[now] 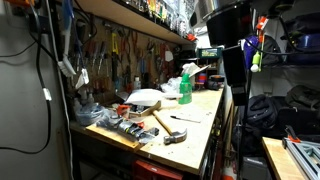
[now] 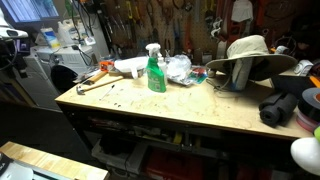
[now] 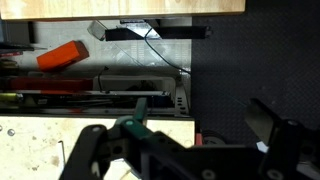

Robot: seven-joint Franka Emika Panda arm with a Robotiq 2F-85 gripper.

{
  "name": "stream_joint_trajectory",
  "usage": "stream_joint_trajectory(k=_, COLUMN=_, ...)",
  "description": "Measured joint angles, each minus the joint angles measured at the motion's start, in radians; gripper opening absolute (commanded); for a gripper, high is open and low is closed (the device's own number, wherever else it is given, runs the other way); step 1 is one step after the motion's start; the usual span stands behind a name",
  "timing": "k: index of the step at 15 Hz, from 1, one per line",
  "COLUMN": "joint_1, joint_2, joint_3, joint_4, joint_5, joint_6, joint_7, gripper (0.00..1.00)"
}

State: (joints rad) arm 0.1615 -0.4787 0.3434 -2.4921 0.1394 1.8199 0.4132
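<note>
Wooden workbench (image 2: 170,110) is carrying clutter. Green spray bottle (image 2: 155,68) is standing upright mid-bench, with a clear plastic bag (image 2: 179,67) lying just beside it. Hammer (image 2: 94,83) is lying flat near one end. Wide-brimmed hat (image 2: 250,56) is sitting toward the opposite end.

Gripper (image 3: 175,125): jaws spread wide apart in the wrist view.
Fingers (image 3: 92,150): dark, one rising at 7 o'clock, its partner at 4 o'clock.
Arm (image 1: 232,45): dark bulk hanging at 1 o'clock in an exterior view.
</note>
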Motion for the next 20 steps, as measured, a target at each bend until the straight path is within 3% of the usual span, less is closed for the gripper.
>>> stream_joint_trajectory(k=5, joint_1=0.000, joint_2=0.000, joint_3=-0.013, joint_4=-0.002, joint_5=0.000, joint_6=0.002, joint_7=0.000, gripper=1.00)
stream_joint_trajectory(k=10, joint_1=-0.017, joint_2=-0.017, joint_3=-0.127, joint_4=-0.090, joint_5=0.000, joint_6=0.067, joint_7=-0.070, gripper=1.00)
stream_joint_trajectory(k=16, joint_1=-0.077, joint_2=-0.063, joint_3=-0.285, joint_4=-0.292, joint_5=0.015, joint_6=0.308, joint_7=-0.210, gripper=1.00)
stream_joint_trajectory(k=20, joint_1=-0.150, joint_2=-0.036, joint_3=-0.405, joint_4=-0.272, joint_5=0.016, joint_6=0.477, joint_7=-0.333, gripper=1.00)
